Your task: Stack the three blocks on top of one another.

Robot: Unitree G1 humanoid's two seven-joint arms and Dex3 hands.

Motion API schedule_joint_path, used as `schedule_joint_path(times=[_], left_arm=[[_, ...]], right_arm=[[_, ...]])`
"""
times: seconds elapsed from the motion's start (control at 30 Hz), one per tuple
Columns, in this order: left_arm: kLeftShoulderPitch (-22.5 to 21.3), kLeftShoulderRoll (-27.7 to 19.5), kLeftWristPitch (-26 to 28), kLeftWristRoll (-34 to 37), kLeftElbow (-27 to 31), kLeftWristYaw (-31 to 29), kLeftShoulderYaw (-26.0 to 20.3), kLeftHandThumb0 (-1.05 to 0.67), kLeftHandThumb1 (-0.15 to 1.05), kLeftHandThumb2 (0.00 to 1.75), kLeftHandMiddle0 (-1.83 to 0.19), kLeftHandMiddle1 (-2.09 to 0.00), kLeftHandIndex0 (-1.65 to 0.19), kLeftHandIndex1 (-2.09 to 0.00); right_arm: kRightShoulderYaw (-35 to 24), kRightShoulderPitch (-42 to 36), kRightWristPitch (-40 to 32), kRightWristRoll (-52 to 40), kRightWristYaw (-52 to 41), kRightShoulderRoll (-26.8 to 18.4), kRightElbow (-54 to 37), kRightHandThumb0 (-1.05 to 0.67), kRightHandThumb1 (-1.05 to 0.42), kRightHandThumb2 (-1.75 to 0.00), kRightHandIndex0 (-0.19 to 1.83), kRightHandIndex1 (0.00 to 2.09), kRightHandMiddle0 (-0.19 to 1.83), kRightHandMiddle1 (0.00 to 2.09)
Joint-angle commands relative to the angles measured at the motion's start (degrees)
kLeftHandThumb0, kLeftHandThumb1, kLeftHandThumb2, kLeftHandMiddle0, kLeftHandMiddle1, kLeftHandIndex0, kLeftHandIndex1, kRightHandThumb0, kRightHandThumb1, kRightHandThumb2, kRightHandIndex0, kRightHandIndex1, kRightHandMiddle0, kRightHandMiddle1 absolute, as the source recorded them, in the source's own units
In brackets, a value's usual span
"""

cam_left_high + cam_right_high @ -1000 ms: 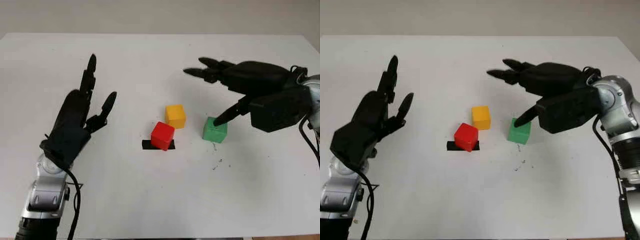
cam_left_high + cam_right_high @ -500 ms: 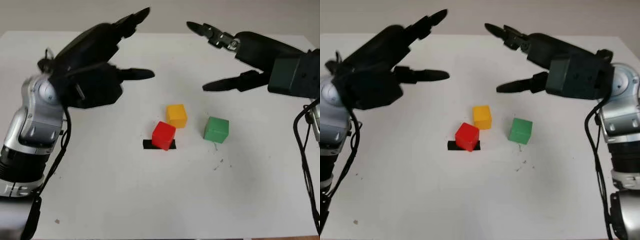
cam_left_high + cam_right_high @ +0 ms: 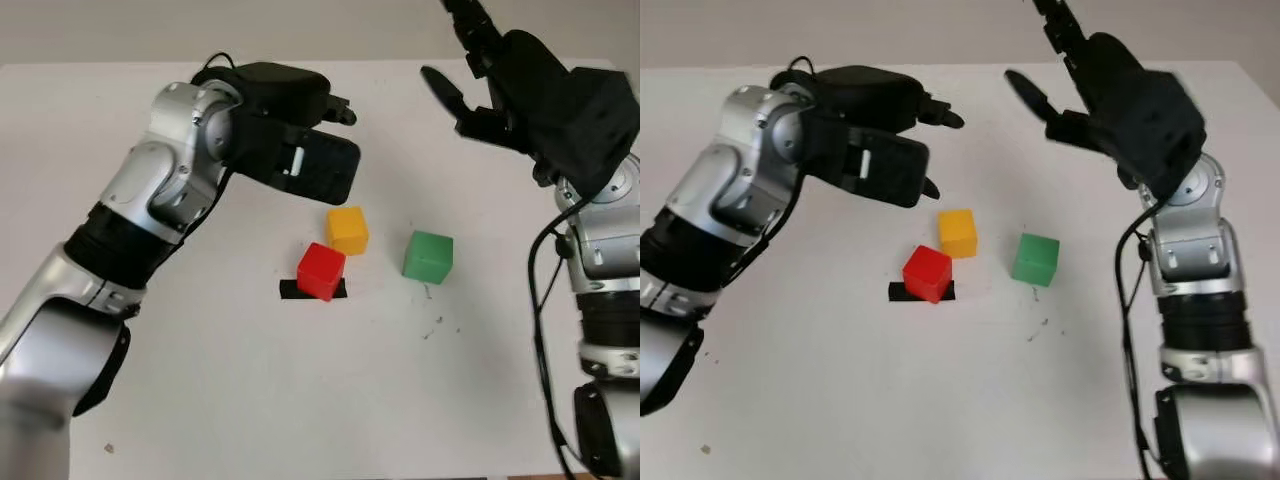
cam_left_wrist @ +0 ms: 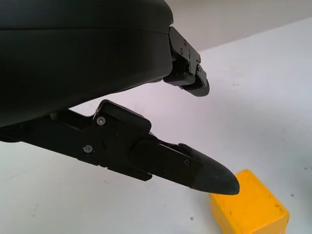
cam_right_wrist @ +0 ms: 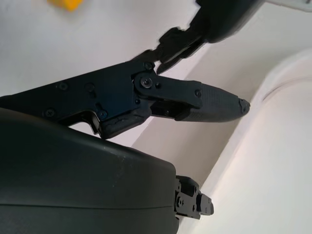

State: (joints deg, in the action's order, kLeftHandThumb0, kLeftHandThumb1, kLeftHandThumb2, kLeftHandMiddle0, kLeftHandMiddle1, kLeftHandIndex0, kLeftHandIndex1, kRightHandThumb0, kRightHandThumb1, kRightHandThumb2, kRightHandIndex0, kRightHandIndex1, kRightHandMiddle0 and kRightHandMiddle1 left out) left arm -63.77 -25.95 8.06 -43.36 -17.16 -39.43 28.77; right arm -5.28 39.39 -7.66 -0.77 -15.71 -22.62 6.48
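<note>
Three blocks lie apart on the white table. The red block sits on a black tape mark. Just behind and to its right is the yellow block, and the green block lies further right. My left hand hovers palm down just behind and left of the yellow block, open and holding nothing. In the left wrist view one of its fingers points toward the yellow block. My right hand is raised high at the back right, open, well above the green block.
Small dark specks mark the table in front of the green block. The table's far edge meets a pale wall. Bare tabletop spreads in front of the blocks and to the left.
My left hand swung in from the left and turned palm down behind the yellow block. My right hand rose up and back from the green block. The blocks stayed put.
</note>
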Motion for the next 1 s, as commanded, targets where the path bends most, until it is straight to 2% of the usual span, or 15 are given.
schedule_joint_path(times=[0.0,0.07,0.27,0.3,0.37,0.4,0.43,0.53,0.57,0.6,0.67,0.73,0.8,0.9,0.97], left_arm=[[-0.5,0.8,-0.2,-1.3,-1.6,-0.2,1.3,-0.92,1.04,0.06,-0.26,-0.12,-0.03,-1.06],[0.3,1.3,0.1,-2.0,-2.2,-1.1,2.1,-0.93,1.03,0.05,-0.22,-0.09,0.03,-1.19],[0.9,1.1,-0.4,-4.5,-3.0,-2.7,4.0,-0.98,1.05,0.08,-0.25,-0.10,0.03,-1.20],[1.1,1.1,-0.6,-5.0,-3.1,-2.5,4.2,-0.99,1.05,0.10,-0.23,-0.15,0.04,-1.25],[1.6,1.3,-0.6,-5.0,-3.2,-2.3,3.8,-1.00,1.05,0.11,0.08,-0.68,0.09,-1.34],[1.8,1.3,-0.7,-4.9,-3.4,-2.1,3.6,-1.00,1.05,0.11,0.12,-0.74,0.10,-1.35],[2.0,1.4,-0.9,-4.5,-3.9,-1.9,3.3,-1.01,1.05,0.11,0.13,-0.73,0.12,-1.34],[2.4,2.0,-0.8,-3.0,-5.1,-1.9,2.5,-1.04,1.05,0.17,-0.03,-0.23,0.15,-1.41],[2.4,2.1,-0.6,-2.6,-5.4,-2.1,2.4,-1.05,1.05,0.17,-0.02,-0.15,0.18,-1.16],[2.3,2.5,0.5,-2.2,-5.6,-2.8,2.2,-1.05,1.05,0.16,-0.02,-0.12,0.18,-1.06],[2.1,3.1,2.0,-1.7,-5.8,-3.4,2.2,-1.05,1.05,0.15,-0.03,-0.10,0.19,-0.95],[2.1,3.7,2.2,-1.1,-6.3,-2.5,2.1,-1.05,1.05,0.16,0.13,-0.74,0.19,-1.23],[2.3,4.1,2.0,-0.8,-6.9,-1.3,2.0,-1.05,1.05,0.17,0.18,-0.73,0.19,-1.24],[2.4,4.8,2.6,-0.4,-7.5,-0.2,1.8,-1.05,1.05,0.18,0.16,-0.56,0.19,-0.99],[2.6,5.1,2.5,-0.4,-7.9,0.8,1.9,-1.05,1.05,0.18,0.11,-0.48,0.19,-0.95]], right_arm=[[-1.8,-1.9,-2.3,-3.2,0.7,2.3,-2.4,-0.78,-1.05,-0.68,-0.19,0.00,-0.19,0.00],[-2.1,-3.4,-5.2,-5.0,1.0,3.5,-3.9,-0.78,-1.05,-0.68,-0.19,0.00,-0.19,0.00],[-2.1,-4.5,-10.7,-6.4,1.4,4.1,-6.1,-0.75,-1.05,-0.65,-0.19,0.00,-0.19,0.00],[-2.2,-4.5,-10.7,-6.7,1.3,4.1,-6.0,-0.75,-1.05,-0.65,-0.19,0.00,-0.19,0.00],[-2.1,-4.6,-10.1,-6.8,1.2,4.1,-5.7,-0.75,-1.05,-0.64,-0.19,0.00,-0.19,0.00],[-2.0,-4.6,-9.9,-6.8,1.2,4.1,-5.7,-0.75,-1.05,-0.65,-0.19,0.00,-0.19,0.00],[-1.9,-4.7,-10.0,-6.7,1.2,4.0,-6.0,-0.75,-1.05,-0.65,-0.19,0.00,-0.19,0.00],[-1.8,-4.9,-10.2,-6.7,1.1,3.9,-6.3,-0.74,-1.05,-0.66,-0.19,0.00,-0.19,0.00],[-1.8,-4.9,-10.2,-6.7,1.0,3.8,-6.3,-0.73,-1.05,-0.66,-0.19,0.00,-0.19,0.00],[-1.8,-4.9,-10.3,-6.6,0.8,3.6,-6.4,-0.73,-1.05,-0.66,-0.19,0.00,-0.19,0.00],[-1.8,-4.8,-10.0,-6.4,0.6,3.3,-6.0,-0.74,-1.05,-0.65,-0.19,0.00,-0.19,0.00],[-1.8,-4.6,-9.5,-6.1,0.4,3.1,-5.7,-0.74,-1.05,-0.65,-0.19,0.00,-0.19,0.00],[-1.9,-4.8,-8.9,-6.0,0.1,3.0,-5.6,-0.73,-1.05,-0.64,-0.19,0.00,-0.19,0.00],[-2.0,-4.9,-8.8,-6.1,-0.3,2.9,-5.8,-0.73,-1.05,-0.63,-0.19,0.00,-0.19,0.00],[-2.0,-5.0,-8.6,-6.1,-0.5,2.8,-5.8,-0.72,-1.05,-0.63,-0.19,0.00,-0.19,0.00]])
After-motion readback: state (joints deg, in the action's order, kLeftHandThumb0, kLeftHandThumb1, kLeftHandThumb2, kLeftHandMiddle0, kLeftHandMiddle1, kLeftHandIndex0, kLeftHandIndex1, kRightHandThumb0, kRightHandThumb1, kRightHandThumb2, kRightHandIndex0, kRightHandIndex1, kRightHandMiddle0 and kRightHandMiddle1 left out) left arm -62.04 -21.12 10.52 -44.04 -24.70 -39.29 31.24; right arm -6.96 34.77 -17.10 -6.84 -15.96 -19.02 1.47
